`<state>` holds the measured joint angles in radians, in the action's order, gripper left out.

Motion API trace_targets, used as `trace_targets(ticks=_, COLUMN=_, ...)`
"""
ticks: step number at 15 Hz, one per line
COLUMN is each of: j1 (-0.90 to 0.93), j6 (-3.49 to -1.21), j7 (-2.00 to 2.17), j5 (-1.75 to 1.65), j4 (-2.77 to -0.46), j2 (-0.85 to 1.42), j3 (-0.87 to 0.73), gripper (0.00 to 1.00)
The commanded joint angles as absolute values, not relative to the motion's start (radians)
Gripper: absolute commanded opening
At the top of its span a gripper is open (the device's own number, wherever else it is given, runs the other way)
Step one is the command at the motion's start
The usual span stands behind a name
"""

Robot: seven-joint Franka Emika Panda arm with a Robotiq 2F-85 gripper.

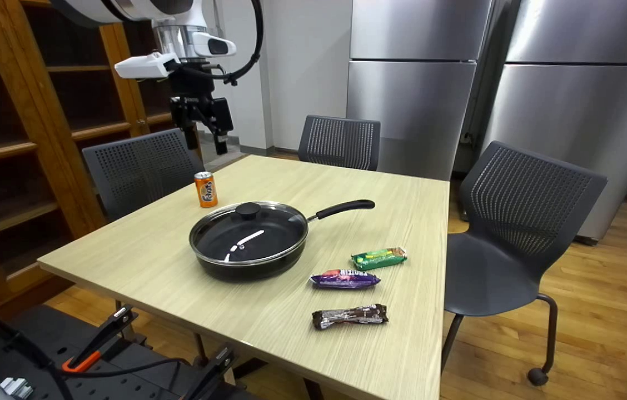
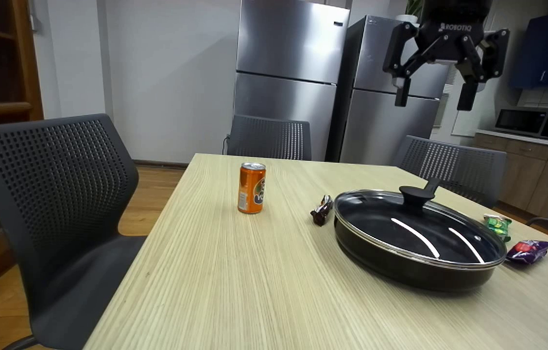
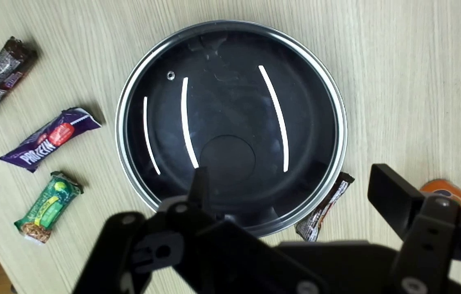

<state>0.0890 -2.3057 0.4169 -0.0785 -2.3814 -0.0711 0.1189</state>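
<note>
Currently the gripper (image 2: 434,100) points down, spread wide, high above the table (image 2: 206,272).

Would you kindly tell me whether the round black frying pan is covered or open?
Covered: in both exterior views, a clear, metal-rimmed glass lid sits on the pan.

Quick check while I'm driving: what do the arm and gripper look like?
The arm is white with grey and dark sections; a thick black cable curves beside it. A white boxy part juts out above the gripper, which is black, with two jointed fingers, blocky tips and white ROBOTIQ lettering.
</note>
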Motion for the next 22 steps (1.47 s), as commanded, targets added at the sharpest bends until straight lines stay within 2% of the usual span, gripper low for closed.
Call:
trace_targets(ticks=1, j1=0.076, j6=-2.35, j7=0.455, j5=-0.078, j4=-2.416, j2=-0.064, j3=0.107, gripper=1.0)
trace_targets(ticks=14, j1=0.07, j6=-2.5, j7=0.448, j5=0.011, j4=-2.414, j2=0.103, j3=0.043, gripper=1.0)
trace_targets(ticks=22, j1=0.076, j6=-2.512, j7=0.442, j5=0.029, j4=-2.344, j2=0.213, j3=0.014, gripper=1.0)
